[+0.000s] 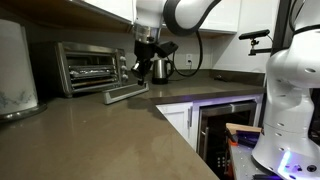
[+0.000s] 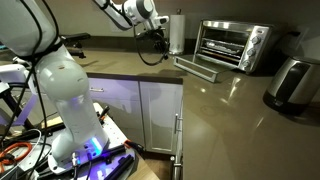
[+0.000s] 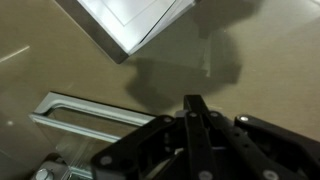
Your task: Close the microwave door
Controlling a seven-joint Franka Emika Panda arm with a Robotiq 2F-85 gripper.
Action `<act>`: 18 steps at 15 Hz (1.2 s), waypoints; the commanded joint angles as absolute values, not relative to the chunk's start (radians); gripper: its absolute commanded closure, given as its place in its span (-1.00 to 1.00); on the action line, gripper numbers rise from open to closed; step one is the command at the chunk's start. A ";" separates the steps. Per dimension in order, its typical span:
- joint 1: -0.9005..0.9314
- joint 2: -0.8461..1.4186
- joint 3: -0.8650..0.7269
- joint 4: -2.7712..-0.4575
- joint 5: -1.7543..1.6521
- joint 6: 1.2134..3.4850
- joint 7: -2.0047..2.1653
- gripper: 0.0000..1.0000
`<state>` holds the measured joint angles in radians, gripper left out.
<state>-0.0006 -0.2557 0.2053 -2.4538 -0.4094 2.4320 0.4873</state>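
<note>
Left to right along the worktop:
- Paper towel roll at the far left end, against the back edge.
- Microwave next to it, also on the back edge. The dark interior and wire rack are visible and the control panel is on its right side. Also seen in an exterior view.
- Microwave door is fully open. It's folded down flat, sticking out from the microwave toward the front edge of the worktop, just above the surface. Same in an exterior view. The bar handle runs along its outer edge.
- Gripper hangs off the arm, pointing down, just beside the right end of the door and a bit above it. In an exterior view it sits clear of the door's end, toward the back edge.
- Wrist view: gripper has both fingers pressed together, so it's fully closed with nothing between them. Its shadow falls on bare worktop, so it isn't touching the surface. A silver bar-shaped frame sits lower left and the worktop's dark-edged corner, with a white cabinet below it, at the top. Can't tell which part of the door the frame is.
- Kettle is just right of the gripper, near the back edge.
- Black glass-front unit is built in under the worktop's right run.
- White robot body stands on a cart or small table at the far right, off the worktop.
</note>
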 commanded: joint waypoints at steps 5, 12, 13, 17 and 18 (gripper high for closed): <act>-0.037 -0.218 0.202 -2.448 -0.581 2.500 0.643 0.98; -0.080 -0.202 0.191 -2.468 -0.695 2.627 0.770 1.00; -0.090 -0.197 0.183 -2.472 -0.736 2.660 0.809 1.00; -0.155 -0.154 0.176 -2.474 -0.907 2.780 0.984 1.00; -0.169 -0.136 0.174 -2.469 -0.945 2.806 1.025 1.00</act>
